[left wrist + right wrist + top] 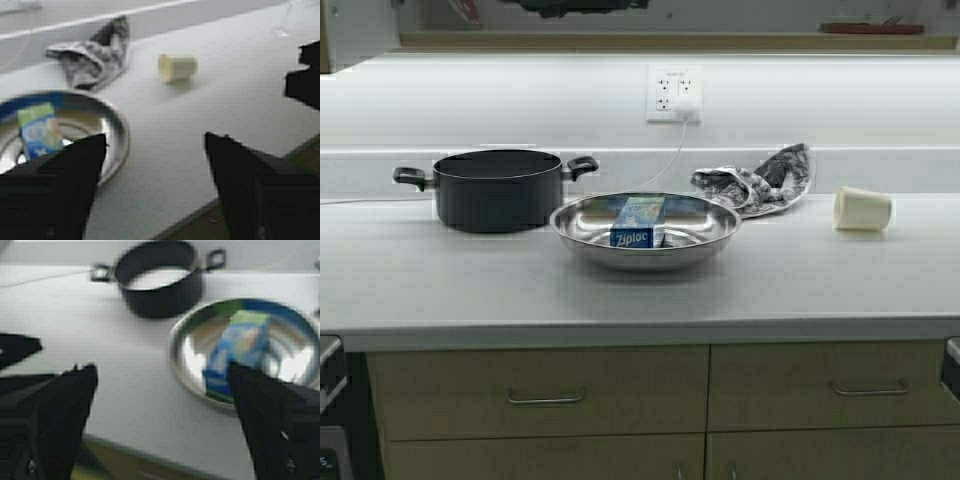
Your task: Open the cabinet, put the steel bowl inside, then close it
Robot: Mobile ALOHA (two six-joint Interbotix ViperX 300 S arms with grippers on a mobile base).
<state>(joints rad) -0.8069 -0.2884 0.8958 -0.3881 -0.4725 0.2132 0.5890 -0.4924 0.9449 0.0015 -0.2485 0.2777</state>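
The steel bowl (645,228) sits on the white counter (620,290), wide and shiny, with a blue Ziploc box (638,222) standing in it. It also shows in the left wrist view (112,132) and the right wrist view (190,347). Only the cabinet's lower part shows along the top of the high view; its doors and handles are out of view. My left gripper (155,145) is open and empty, held back in front of the counter. My right gripper (160,372) is open and empty, also held back in front of the counter.
A black two-handled pot (497,188) stands left of the bowl, close to its rim. A crumpled patterned cloth (757,180) and a tipped cream cup (863,209) lie to the right. A wall outlet (674,94) with a cord is behind. Base drawers (545,390) are below.
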